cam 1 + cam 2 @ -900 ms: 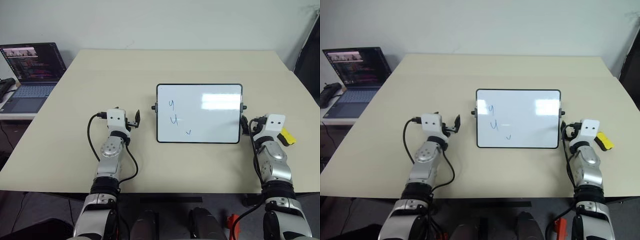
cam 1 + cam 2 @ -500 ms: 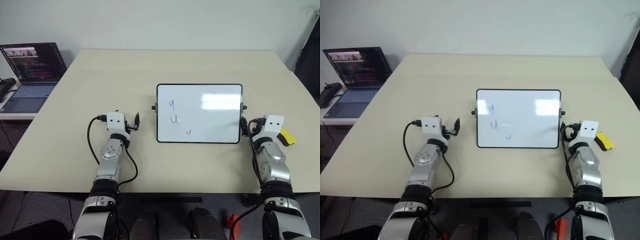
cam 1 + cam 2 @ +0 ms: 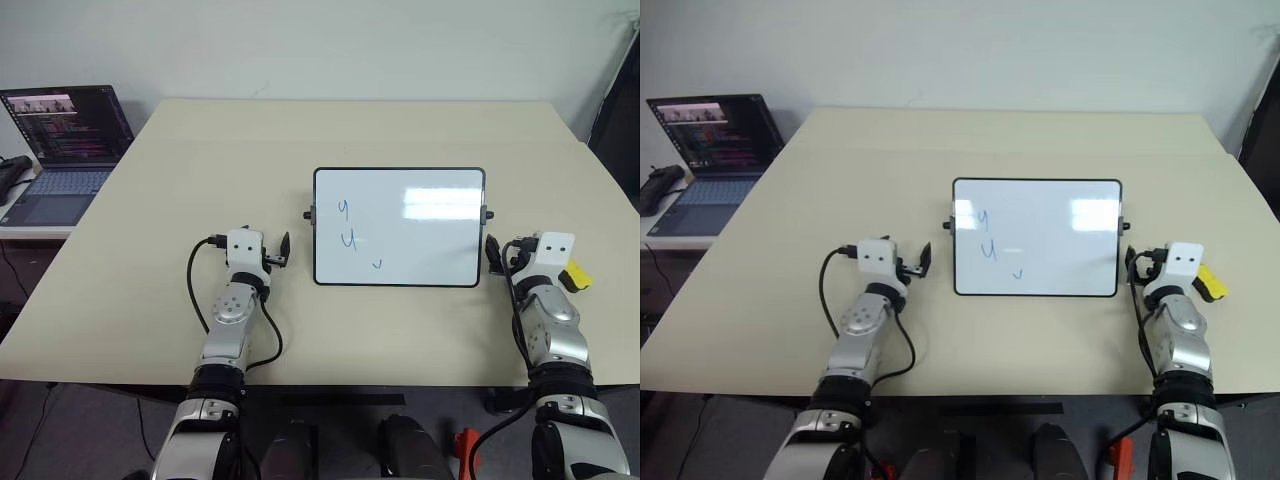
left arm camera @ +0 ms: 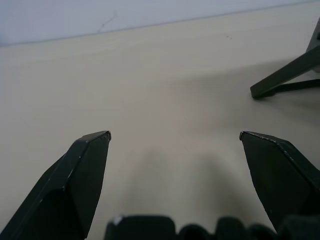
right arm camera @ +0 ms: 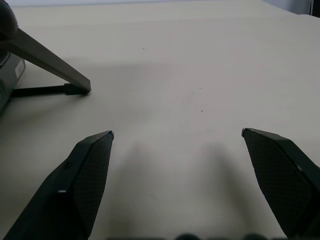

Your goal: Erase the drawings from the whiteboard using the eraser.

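The whiteboard [image 3: 420, 235] stands on its stand in the middle of the beige table, black-framed. The drawings [image 3: 347, 239] are small blue squiggles on its left part. The eraser [image 3: 574, 277], a yellow block with black, lies on the table at the right, partly hidden behind my right wrist. My left gripper [image 3: 279, 250] is open and empty, just left of the board's lower left corner. The right gripper [image 3: 492, 254] is also open and empty, beside the board's lower right corner. A leg of the board's stand [image 4: 285, 76] appears ahead of the left fingers.
An open laptop [image 3: 62, 140] sits on a side surface off the table's left edge. A dark object [image 3: 617, 110] stands beyond the table's right edge. Bare tabletop [image 3: 350, 130] stretches behind the board, and the near table edge [image 3: 380, 385] runs under my forearms.
My left arm has shifted a little to the right, bringing its gripper closer to the board. The right arm has barely moved.
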You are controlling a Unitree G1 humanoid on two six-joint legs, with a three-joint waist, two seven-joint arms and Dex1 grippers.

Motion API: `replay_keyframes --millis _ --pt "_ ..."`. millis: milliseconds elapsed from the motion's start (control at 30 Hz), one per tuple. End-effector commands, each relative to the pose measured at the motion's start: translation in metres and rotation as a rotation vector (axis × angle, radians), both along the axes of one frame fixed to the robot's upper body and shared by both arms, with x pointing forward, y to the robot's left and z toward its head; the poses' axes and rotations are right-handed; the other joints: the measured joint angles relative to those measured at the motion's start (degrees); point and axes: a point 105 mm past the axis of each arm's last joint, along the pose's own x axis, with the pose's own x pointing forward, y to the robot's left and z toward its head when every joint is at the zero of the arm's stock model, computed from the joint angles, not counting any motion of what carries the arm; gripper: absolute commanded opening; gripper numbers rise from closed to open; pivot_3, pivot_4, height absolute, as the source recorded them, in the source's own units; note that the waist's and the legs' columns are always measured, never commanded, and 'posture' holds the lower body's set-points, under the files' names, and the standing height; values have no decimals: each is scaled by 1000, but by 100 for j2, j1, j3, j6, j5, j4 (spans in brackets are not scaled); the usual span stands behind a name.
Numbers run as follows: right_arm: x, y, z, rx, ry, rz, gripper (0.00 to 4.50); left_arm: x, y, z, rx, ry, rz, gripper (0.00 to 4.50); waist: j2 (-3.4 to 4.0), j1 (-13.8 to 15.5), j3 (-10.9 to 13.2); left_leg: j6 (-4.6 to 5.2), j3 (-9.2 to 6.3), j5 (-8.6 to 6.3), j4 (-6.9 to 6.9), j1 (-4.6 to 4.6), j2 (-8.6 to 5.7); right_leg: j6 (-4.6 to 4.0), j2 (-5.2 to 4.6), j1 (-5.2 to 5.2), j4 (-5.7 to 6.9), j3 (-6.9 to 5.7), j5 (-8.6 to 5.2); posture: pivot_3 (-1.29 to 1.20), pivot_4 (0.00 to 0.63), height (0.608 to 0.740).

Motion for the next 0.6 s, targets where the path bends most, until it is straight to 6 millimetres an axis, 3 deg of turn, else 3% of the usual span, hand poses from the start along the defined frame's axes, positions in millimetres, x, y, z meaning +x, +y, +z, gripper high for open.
replay_keyframes --millis 33,133,233,400,500,600 --pt "-4 -11 17 -26 -51 -6 4480 1 -4 20 -3 -70 -14 4500 0 0 0 0 1 0 0 0 0 0 0 0 0 0 0 0 150 740" --pt "-9 -14 23 -32 -51 22 4480 0 7 31 -33 -92 -55 4500 0 -7 0 0 0 0 -1 0 0 0 2 0 0 -1 0 0 150 740" --pt "-16 -15 37 -11 -44 101 4480 -8 23 54 -76 -123 -198 4500 0 -46 0 0 3 0 -1 -1 2 0 3 -2 4 0 0 0 150 740" --pt "-27 -22 56 -17 10 169 4480 -27 32 81 50 -55 -513 4500 1 -91 0 0 2 0 -1 2 5 -4 5 -2 9 1 -2 0 150 740" --pt "-31 -26 62 -39 39 175 4480 -39 26 99 37 -4 -680 4500 0 -94 0 1 -1 0 1 4 9 -4 3 3 7 -1 -3 0 150 740" --pt "-32 -30 64 -77 78 163 4480 -66 -17 114 -27 69 -986 4500 0 -75 0 2 -6 0 3 1 11 -3 2 4 7 -5 -3 0 150 740"
